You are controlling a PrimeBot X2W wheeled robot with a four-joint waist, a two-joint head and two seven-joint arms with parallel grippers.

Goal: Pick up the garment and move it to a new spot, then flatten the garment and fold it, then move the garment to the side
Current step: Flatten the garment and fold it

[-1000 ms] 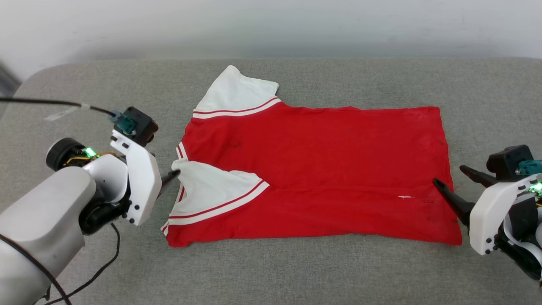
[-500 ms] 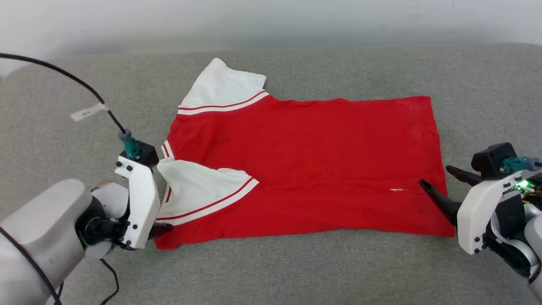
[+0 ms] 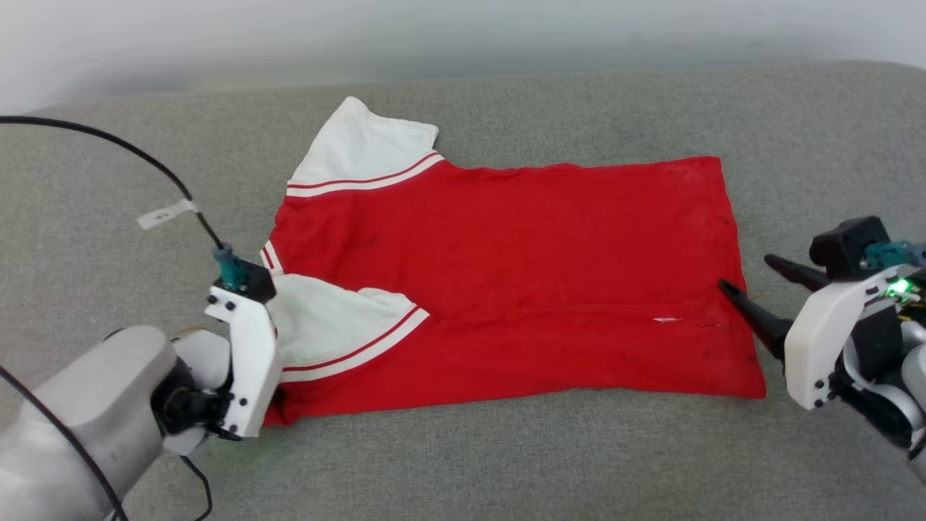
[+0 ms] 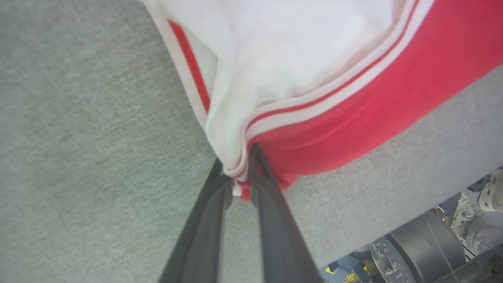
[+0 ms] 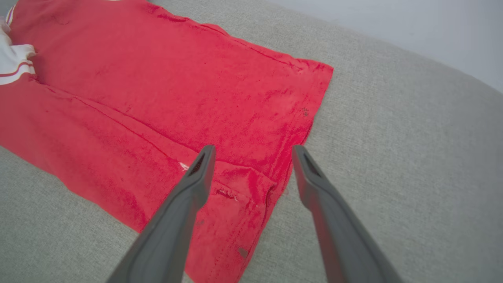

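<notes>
Left pincer (image 4: 237,175) is closed narrow on the garment (image 4: 353,118) at its striped sleeve corner, over the grey surface (image 4: 78,137); right pincer (image 5: 253,157) stands wide, holding nothing, its fingers (image 5: 196,177) straddling the red hem edge; from the head, the garment lies spread flat between both pincers, one white sleeve folded inward.

A pale grey forearm (image 3: 87,394) ends in a white wrist shell (image 3: 253,369) with dark screws. Each black camera block (image 3: 246,284) carries a teal plug (image 3: 228,266); a tagged black cable (image 3: 130,149) feeds the left. The right gripper (image 5: 253,151) has 2 tapered dark fingers (image 5: 196,184).
</notes>
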